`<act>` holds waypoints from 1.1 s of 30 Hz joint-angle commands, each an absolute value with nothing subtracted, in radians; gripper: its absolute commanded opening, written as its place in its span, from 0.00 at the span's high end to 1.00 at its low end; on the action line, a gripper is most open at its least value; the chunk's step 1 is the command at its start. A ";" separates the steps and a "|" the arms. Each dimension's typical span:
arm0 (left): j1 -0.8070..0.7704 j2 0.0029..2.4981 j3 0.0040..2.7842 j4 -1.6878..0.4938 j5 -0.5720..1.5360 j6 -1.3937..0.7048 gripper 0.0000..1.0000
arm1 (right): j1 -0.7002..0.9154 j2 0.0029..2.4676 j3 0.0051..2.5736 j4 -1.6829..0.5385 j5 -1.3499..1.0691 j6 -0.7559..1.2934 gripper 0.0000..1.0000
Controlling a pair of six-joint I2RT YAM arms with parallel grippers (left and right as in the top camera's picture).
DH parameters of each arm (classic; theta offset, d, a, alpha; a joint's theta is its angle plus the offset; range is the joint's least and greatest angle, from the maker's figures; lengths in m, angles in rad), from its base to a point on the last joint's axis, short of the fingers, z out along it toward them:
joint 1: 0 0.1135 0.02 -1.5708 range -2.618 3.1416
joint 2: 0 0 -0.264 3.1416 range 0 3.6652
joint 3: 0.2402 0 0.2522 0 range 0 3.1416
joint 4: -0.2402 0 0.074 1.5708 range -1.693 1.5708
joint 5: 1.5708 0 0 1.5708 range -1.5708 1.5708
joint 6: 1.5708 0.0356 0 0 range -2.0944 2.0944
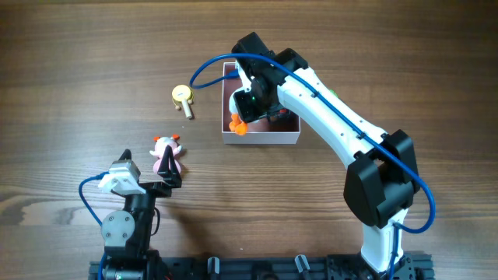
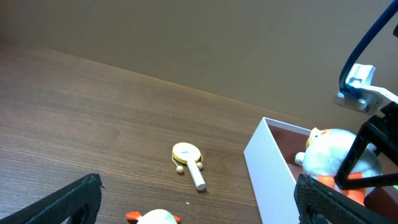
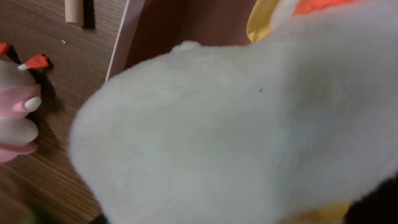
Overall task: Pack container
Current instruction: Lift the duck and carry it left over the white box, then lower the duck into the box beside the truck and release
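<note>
1. Right gripper is clamped on a white plush toy, held over the container.
2. The container has a yellow rattle at its 9 o'clock.
3. Left gripper has its jaws wide apart and holds nothing. A pink toy lies at its 1 o'clock.

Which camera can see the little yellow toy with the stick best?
The left wrist view: the yellow rattle drum lies whole and close, round head and white handle clear. Overhead shows the drum whole but tiny. The right wrist view catches only what seems its handle end.
</note>
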State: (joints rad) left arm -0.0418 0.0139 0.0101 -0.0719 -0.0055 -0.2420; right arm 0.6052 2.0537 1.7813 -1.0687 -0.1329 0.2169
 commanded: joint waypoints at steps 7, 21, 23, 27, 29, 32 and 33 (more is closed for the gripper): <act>-0.036 0.007 0.006 -0.073 -0.009 -0.247 0.00 | 0.605 2.062 1.791 -1.067 -0.128 0.183 0.47; -0.036 0.007 0.006 -0.073 -0.009 -0.247 0.00 | 0.605 2.063 1.791 -1.066 -0.130 0.078 0.45; -0.036 0.007 0.006 -0.073 -0.009 -0.247 0.00 | 0.605 2.063 1.791 -1.066 -0.122 0.078 0.44; -0.036 0.007 0.006 -0.073 -0.008 -0.247 0.00 | 0.604 2.063 1.791 -1.067 -0.051 0.138 0.42; -0.036 0.007 0.006 -0.073 -0.009 -0.247 0.00 | 0.604 2.063 1.791 -1.067 0.002 0.206 0.46; -0.036 0.007 0.006 -0.073 -0.009 -0.247 0.00 | 0.604 2.063 1.791 -1.066 0.008 0.225 0.57; -0.036 0.007 0.006 -0.073 -0.009 -0.247 0.00 | 0.604 2.063 1.791 -1.068 0.008 0.240 0.62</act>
